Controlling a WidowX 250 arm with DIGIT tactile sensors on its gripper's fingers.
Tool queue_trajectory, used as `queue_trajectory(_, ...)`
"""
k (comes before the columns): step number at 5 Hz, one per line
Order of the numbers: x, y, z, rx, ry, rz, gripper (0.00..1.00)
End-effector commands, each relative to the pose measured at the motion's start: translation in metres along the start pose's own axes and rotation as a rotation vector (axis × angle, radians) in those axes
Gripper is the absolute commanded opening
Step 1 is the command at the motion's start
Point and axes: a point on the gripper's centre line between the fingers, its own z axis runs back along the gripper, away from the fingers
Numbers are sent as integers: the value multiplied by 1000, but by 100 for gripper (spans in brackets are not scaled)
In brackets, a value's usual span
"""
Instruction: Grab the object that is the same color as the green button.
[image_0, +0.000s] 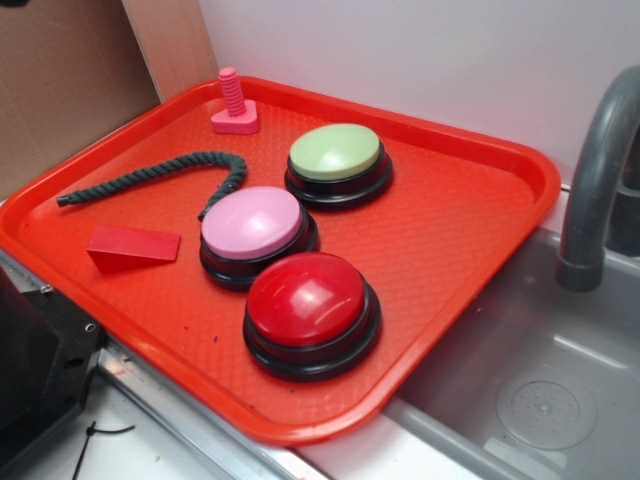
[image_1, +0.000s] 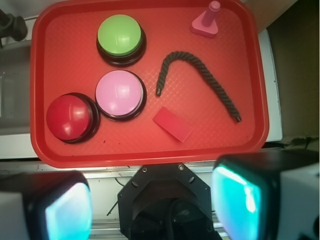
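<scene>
hovering end effector (image_1: 152, 200) open, empty, above worktop's near edge. rope (image_1: 200, 80) lying curved between pink button (image_1: 120, 92) and tray's (image_1: 150, 155) edge. thin rope risking slipping, pads snagging red wedge (image_1: 172, 124).

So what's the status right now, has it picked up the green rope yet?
Gripper open, empty, held back off the tray. Green rope untouched, lying curved on the tray. Nothing on it; red wedge and pink button sit close by.
</scene>
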Motion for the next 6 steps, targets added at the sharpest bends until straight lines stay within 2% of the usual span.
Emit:
queue_trajectory(1,0,0,0,0,0,0,100)
queue_trajectory(3,20,20,-20,46,-9,-91,100)
queue_trajectory(5,46,67,-65,50,-41,-259,100)
queue_trajectory(6,58,91,-90,21,-48,-271,100)
